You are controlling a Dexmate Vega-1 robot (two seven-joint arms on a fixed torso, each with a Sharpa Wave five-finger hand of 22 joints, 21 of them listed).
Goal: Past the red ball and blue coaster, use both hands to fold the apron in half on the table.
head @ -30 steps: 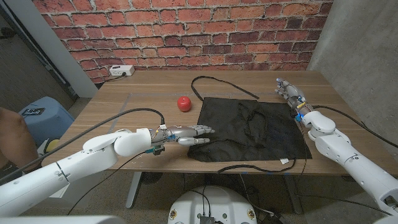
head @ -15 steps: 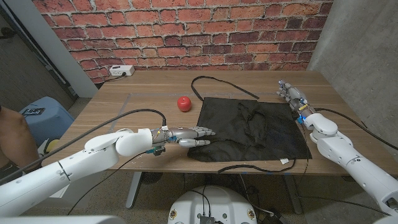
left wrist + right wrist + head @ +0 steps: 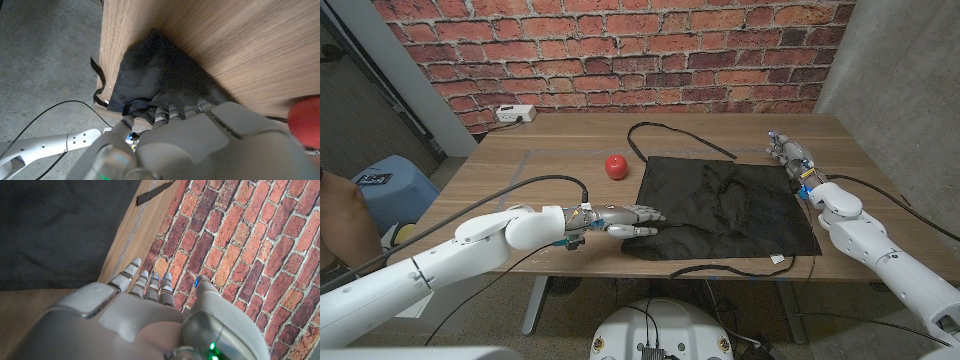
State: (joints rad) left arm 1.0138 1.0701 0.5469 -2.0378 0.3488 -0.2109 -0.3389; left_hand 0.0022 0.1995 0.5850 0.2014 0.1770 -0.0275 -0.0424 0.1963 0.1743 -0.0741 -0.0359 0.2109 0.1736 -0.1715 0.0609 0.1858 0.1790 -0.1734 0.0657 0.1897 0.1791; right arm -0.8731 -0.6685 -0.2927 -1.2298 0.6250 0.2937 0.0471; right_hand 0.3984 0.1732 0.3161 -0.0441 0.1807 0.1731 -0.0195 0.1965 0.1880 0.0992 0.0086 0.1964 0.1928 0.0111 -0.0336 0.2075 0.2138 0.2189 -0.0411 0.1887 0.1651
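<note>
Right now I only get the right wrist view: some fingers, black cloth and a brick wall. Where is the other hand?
Observer: The left hand is at the near left corner of the apron. Its fingers touch the bunched cloth there, though I cannot tell if they grip it.
Operator: Is there a ball anywhere?
Observer: Yes, a red ball sits on the table just left of the apron, apart from it.
Operator: And where does my hand stand?
Observer: The right hand is beside the apron's far right corner, holding nothing.
</note>
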